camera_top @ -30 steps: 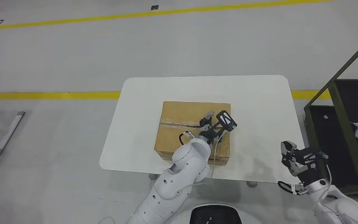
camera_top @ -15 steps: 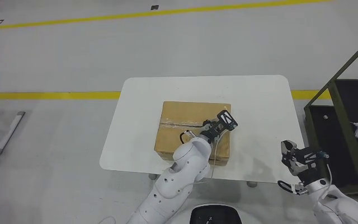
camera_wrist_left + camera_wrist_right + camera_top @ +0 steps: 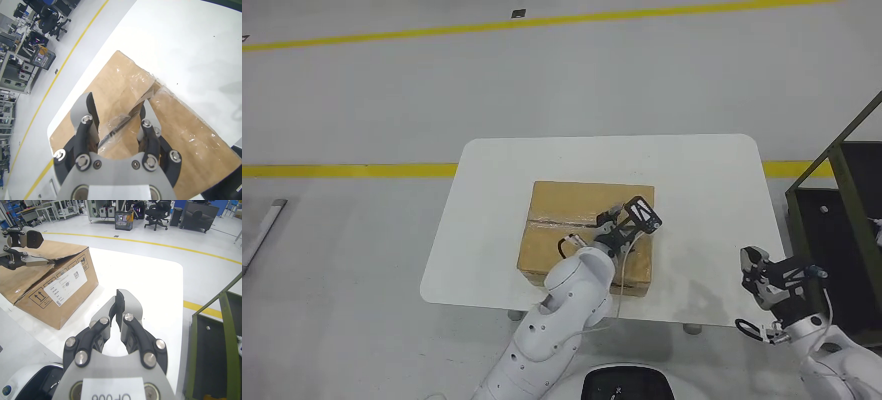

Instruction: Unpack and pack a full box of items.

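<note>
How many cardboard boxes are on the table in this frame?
1. The cardboard box sits near the middle of the white table, with the left gripper open at its taped seam. Whatever is packed inside is hidden.
</note>
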`<state>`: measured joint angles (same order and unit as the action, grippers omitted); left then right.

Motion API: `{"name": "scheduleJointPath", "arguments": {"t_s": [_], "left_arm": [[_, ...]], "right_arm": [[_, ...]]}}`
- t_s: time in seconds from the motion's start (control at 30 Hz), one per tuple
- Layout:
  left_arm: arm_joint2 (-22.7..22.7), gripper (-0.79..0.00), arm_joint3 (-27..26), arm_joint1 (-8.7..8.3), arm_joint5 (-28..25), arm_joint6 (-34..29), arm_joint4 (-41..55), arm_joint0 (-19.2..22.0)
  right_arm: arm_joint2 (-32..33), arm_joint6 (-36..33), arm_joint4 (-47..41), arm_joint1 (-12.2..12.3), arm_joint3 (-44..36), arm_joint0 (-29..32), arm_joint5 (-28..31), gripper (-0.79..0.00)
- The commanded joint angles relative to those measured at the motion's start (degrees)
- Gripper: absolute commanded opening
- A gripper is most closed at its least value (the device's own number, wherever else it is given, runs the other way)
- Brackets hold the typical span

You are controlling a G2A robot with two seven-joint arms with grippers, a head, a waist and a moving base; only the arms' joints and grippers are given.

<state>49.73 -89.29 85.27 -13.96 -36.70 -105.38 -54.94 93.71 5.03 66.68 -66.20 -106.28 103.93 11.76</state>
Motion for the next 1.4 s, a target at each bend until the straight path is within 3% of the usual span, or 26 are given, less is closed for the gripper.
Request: {"name": "scheduleJointPath", "arguments": {"t_s": [0.0, 0.07, 0.13, 0.2, 0.3, 0.37, 0.4, 1.0, 1.37], "left_arm": [[0.18, -0.237, -0.15, -0.01, -0.23, -0.18, -0.43, -0.15], [0.31, -0.296, -0.40, 0.00, -0.39, -0.15, -0.76, -0.40], [0.39, -0.416, -0.70, 0.00, -0.70, -0.17, -1.05, -0.69], [0.45, -0.465, -0.95, 0.00, -0.95, -0.18, -1.32, -0.98], [0.50, -0.680, -1.11, 0.03, -1.25, -0.02, -1.82, -1.24], [0.34, -0.727, -1.27, 0.06, -1.58, 0.14, -2.33, -1.34], [0.31, -0.785, -1.31, 0.09, -1.67, 0.25, -2.41, -1.42], [1.44, -0.785, -3.19, 0.23, -1.00, 3.59, -5.90, -2.15], [5.98, -0.785, -7.94, -0.29, 1.01, 5.55, -7.11, -4.12]], "right_arm": [[-0.12, -0.07, 0.00, -0.04, 0.10, -0.11, 0.02, -0.785], [-0.13, -0.08, -0.05, -0.08, 0.19, -0.22, 0.10, -0.785], [-0.16, -0.09, -0.05, -0.12, 0.22, -0.25, 0.04, -0.785], [-0.20, -0.05, -0.08, -0.16, 0.20, -0.25, 0.05, -0.785], [-0.21, -0.02, -0.12, -0.22, 0.19, -0.23, -0.06, -0.785], [-0.23, 0.02, -0.20, -0.27, 0.15, -0.20, -0.05, -0.785], [-0.21, 0.03, -0.19, -0.28, 0.15, -0.18, -0.04, -0.785], [0.06, -0.05, 0.14, -0.55, -0.45, 0.09, 0.16, -0.785], [1.08, -0.63, -1.56, -0.63, -2.16, -0.11, 1.25, -0.785]]}}
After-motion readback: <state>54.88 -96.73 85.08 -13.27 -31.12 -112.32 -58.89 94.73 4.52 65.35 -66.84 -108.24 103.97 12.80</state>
